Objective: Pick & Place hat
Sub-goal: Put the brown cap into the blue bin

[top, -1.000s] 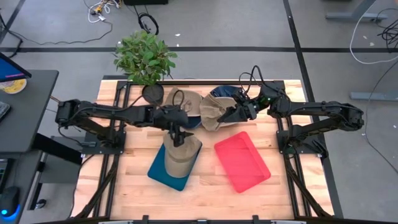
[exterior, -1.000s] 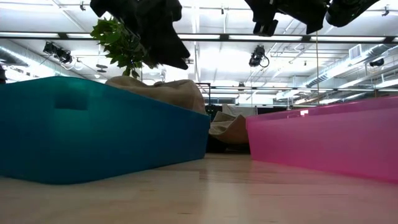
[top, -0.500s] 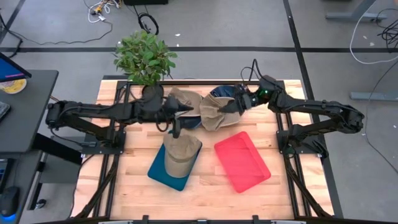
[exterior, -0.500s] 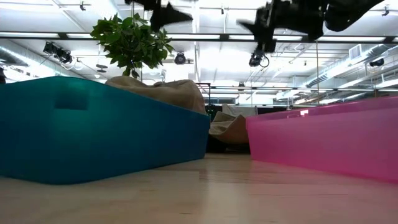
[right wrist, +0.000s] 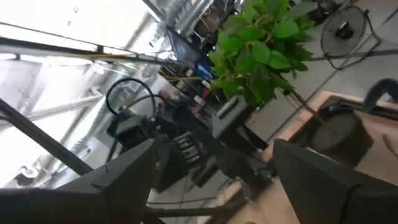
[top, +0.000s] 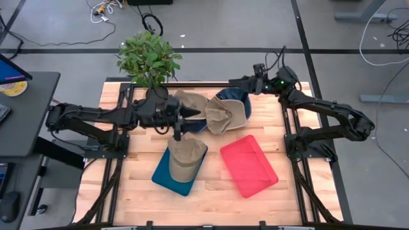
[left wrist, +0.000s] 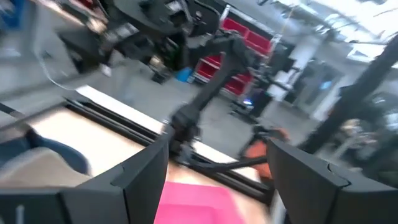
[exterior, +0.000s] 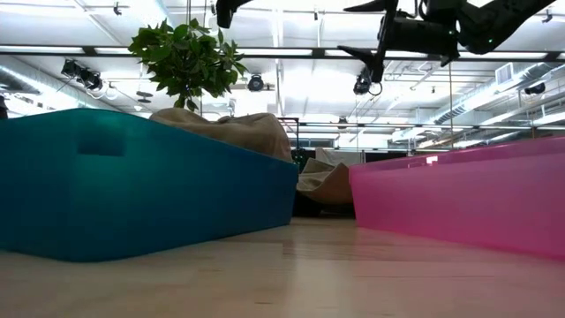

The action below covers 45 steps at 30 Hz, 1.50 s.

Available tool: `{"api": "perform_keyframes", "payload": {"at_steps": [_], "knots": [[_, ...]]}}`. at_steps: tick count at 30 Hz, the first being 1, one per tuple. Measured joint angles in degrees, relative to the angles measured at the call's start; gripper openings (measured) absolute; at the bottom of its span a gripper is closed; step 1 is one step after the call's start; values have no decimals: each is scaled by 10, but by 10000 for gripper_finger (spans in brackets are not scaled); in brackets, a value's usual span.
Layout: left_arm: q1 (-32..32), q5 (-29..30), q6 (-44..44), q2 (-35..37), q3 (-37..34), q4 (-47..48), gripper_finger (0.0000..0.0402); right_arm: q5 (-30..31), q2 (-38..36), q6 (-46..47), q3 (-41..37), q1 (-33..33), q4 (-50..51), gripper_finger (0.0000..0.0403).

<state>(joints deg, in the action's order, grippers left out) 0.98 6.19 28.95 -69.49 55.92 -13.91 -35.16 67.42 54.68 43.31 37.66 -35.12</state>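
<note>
Overhead and table-level views of a two-arm workstation with a wooden table (top: 211, 191). A tan hat (top: 185, 157) lies in the teal bin (top: 165, 179), which sits slightly left of the table's centre, toward the front edge; in the low view the hat (exterior: 225, 128) rises above the bin's rim (exterior: 132, 190). A red bin (top: 248, 165) lies just to the right of the teal one, the two apart; from table height it appears as a pink wall (exterior: 459, 203).

Further hats are piled at the middle of the table's back edge: a tan hat (top: 189, 102) on the left of the pile, another tan hat (top: 220, 118) at its centre, and a dark blue hat (top: 231, 99) at the back right, overlapping one another. A potted plant (top: 149, 61) stands at the back left corner of the table.

The left gripper (top: 181, 121) hangs in the air just behind the teal bin, between it and the pile; its jaws are parted and hold nothing, as the left wrist view confirms, where both fingers (left wrist: 134, 180) stand wide apart with only the red bin (left wrist: 205, 202) and the room between them. The right gripper (top: 235, 82) is raised over the back edge of the table, above the blue hat, pointing toward the plant; its jaws are spread and empty, the fingers (right wrist: 124, 180) framing the plant (right wrist: 261, 53) in the right wrist view.
</note>
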Motion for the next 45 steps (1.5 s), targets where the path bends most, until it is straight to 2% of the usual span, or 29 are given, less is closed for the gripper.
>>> {"api": "perform_keyframes", "payload": {"at_steps": [5,8,13,16,19,24,33,45], "knots": [[20,-23,77,0,0,0,277,-53,0,-64,12,31,38,323],[34,-25,84,-1,0,0,277,-52,0,-173,52,44,159,323],[43,-23,98,-2,0,0,277,5,19,-409,150,59,431,323],[40,-21,107,-2,0,0,277,55,47,-515,193,66,532,323],[37,-20,110,-2,0,0,277,93,84,-571,212,70,590,323],[33,-19,109,-2,0,0,277,98,152,-625,214,72,636,323],[33,-19,109,-2,0,0,277,102,257,-695,214,73,650,323],[33,-19,109,-3,0,1,277,103,307,-752,214,73,670,311]]}}
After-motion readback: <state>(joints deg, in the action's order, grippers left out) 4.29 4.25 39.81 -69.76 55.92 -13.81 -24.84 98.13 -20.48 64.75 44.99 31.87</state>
